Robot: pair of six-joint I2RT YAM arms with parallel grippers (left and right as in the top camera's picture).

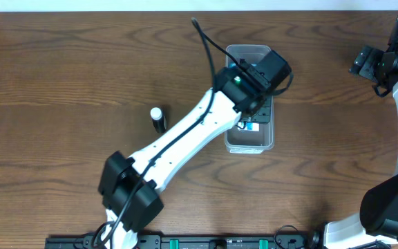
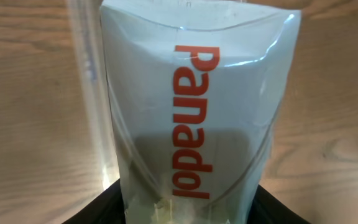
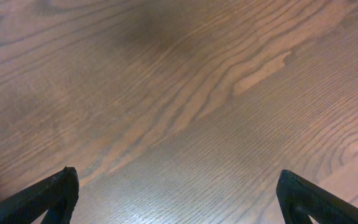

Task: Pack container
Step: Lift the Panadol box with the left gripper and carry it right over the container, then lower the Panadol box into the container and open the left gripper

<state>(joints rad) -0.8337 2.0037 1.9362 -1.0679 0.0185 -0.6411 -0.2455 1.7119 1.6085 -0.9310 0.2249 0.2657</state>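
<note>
The container (image 1: 249, 144), a clear long bin, is seen in the upper middle of the overhead frame, standing on the dark wood bench (image 1: 61, 83). Its upper half is covered by the left arm (image 1: 185, 135), which is stretched from the lower left of the frame to a spot above the bin. Part of a white and blue item (image 1: 249, 125) is glimpsed inside the bin, just below the wrist.

In the left wrist view the frame is filled by a white soft packet printed "Panadol" in red letters running top to bottom. A clear wall of the container is seen along the left of that frame. The left pincer (image 2: 182, 210) is shown only as dark shapes at both lower corners beside the packet; the packet is clamped between them.

The right pincer (image 3: 179, 196) is held wide open over bare wood, with nothing between its fingers (image 3: 48, 199).

A small dark bottle (image 1: 158, 119) with a white cap is stood left of the container, well apart from it.
</note>
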